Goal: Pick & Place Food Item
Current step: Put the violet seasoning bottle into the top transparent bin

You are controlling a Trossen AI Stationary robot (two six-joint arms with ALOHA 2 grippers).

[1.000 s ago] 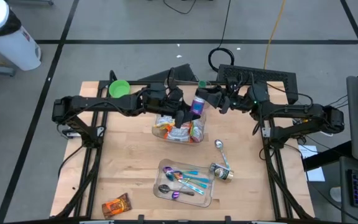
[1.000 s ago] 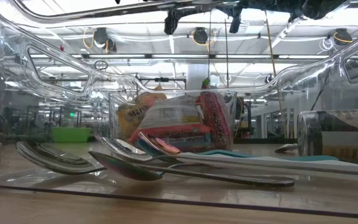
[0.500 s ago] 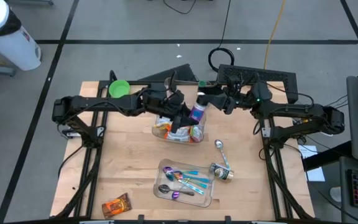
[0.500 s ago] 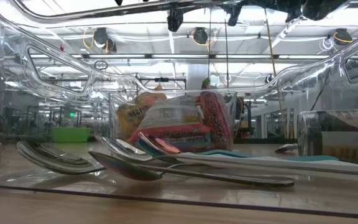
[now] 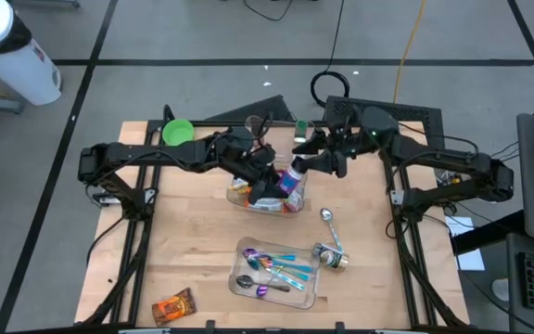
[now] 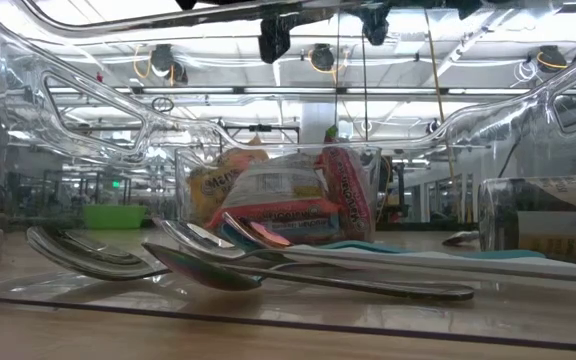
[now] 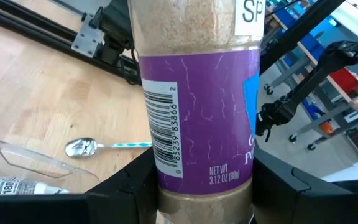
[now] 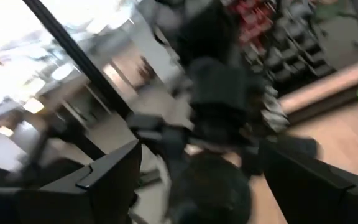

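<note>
Purple-labelled spice bottle (image 7: 197,118) sits pinched in my left claw (image 5: 272,183), over the clear bin (image 5: 248,199) of snack packets mid-desk toward the far edge; my right claw (image 5: 315,158) hangs spread, just beside.

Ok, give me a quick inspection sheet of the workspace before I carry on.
Surface: wooden table, mostly bare at the front left.
Job's things: purple-labelled spice bottle held over the clear bin of snack packets.
Clutter: tray of spoons, loose spoon, tipped jar, green bowl, snack bar.
Grippers: left gripper shut on the bottle; right gripper open, beside the bottle.
Cables: coiled black cable and yellow cable on the floor behind.
Surroundings: white cylinder at far left.
</note>
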